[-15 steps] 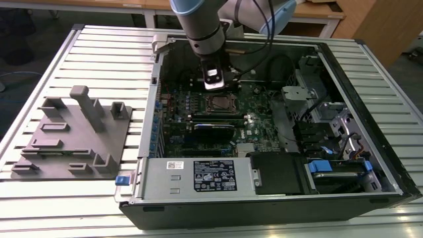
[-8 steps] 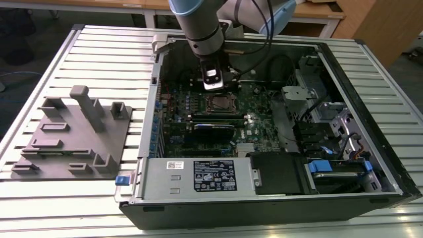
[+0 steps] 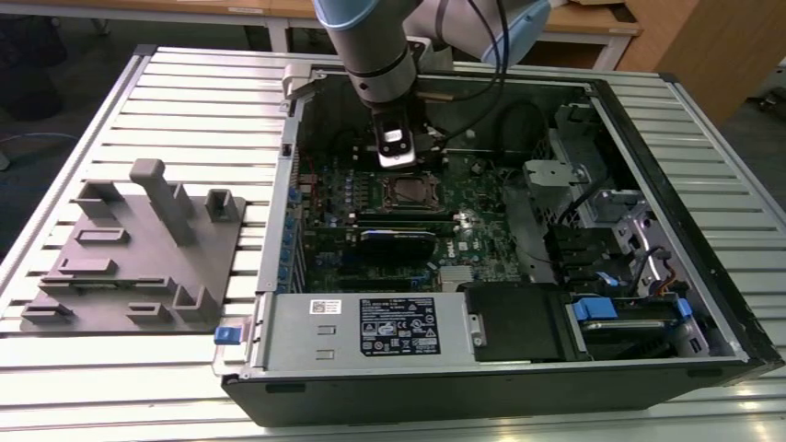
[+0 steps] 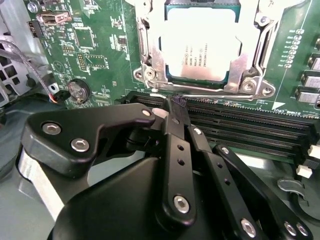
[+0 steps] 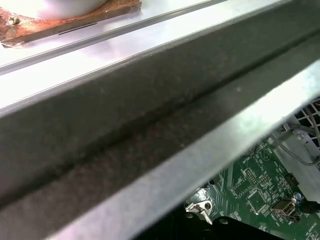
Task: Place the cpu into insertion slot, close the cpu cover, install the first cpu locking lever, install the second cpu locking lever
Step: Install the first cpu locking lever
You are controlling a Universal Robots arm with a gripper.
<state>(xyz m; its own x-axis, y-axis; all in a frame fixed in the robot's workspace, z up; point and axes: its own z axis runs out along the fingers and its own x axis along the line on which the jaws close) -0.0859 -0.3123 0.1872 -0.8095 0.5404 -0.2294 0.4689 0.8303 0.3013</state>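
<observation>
The arm [image 3: 375,46] reaches steeply down from above, its black tool [image 4: 177,104] pointing downward and closed tight.

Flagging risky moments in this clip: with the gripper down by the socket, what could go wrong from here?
1. The black gripper tip meets the thin silver wire lever right beside the long black memory slots; a slip could scrape them.
2. The silvery square cpu cover lies over the grey-topped cpu; if the lever springs off the tip, the cover may lift.
</observation>
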